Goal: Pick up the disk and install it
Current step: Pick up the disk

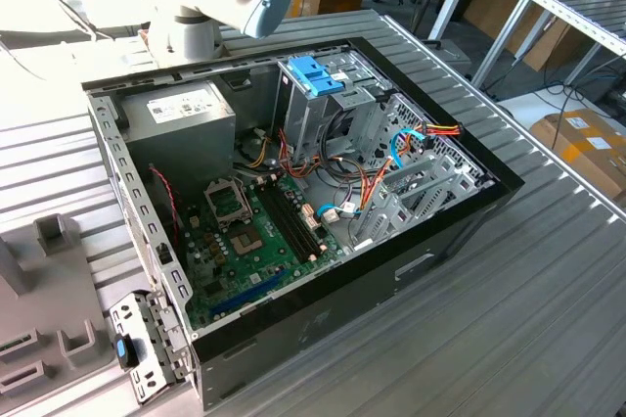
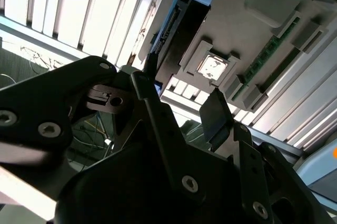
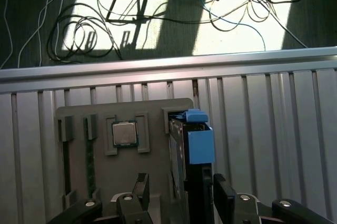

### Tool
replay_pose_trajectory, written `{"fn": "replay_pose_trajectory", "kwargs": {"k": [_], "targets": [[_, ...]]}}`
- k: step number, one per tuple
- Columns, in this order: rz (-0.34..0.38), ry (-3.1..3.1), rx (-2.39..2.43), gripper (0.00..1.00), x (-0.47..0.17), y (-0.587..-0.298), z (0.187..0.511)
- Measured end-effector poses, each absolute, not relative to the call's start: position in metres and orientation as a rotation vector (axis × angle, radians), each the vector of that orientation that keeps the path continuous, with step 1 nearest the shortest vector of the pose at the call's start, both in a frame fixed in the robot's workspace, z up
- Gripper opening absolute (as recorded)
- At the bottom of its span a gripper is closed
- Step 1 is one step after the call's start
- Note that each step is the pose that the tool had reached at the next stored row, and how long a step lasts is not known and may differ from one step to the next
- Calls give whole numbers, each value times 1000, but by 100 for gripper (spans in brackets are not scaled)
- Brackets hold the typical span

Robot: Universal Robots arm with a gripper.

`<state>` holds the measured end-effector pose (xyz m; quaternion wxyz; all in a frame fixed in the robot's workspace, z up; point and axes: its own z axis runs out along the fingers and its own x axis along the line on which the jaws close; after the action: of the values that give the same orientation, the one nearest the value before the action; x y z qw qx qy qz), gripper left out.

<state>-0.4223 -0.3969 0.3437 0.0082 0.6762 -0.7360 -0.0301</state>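
Steel computer case lies open in the exterior view, drive cage exposed for fitting. First wrist view: disk stands on edge in grey fixture, faces offered; gripper spread, straddling it, apparently not pinching. Second wrist view: fingers apart, disk just beyond.

open computer case | motherboard | grey holder tray with processor chip

Soft daylight lights the exterior view evenly; the bench is pale and the inside of the computer case is shaded. In the first wrist view, hard sun patches glare on the floor beside deep shadow. In the second wrist view the gripper is dark against bright slats.
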Motion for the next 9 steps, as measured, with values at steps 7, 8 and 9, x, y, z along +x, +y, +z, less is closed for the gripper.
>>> {"fn": "replay_pose_trajectory", "kwargs": {"k": [7,8,9], "targets": [[-94,-2300,2113,60,-422,-397,340],[-94,-2300,2113,60,-422,-397,340],[-94,-2300,2113,60,-422,-397,340]]}}
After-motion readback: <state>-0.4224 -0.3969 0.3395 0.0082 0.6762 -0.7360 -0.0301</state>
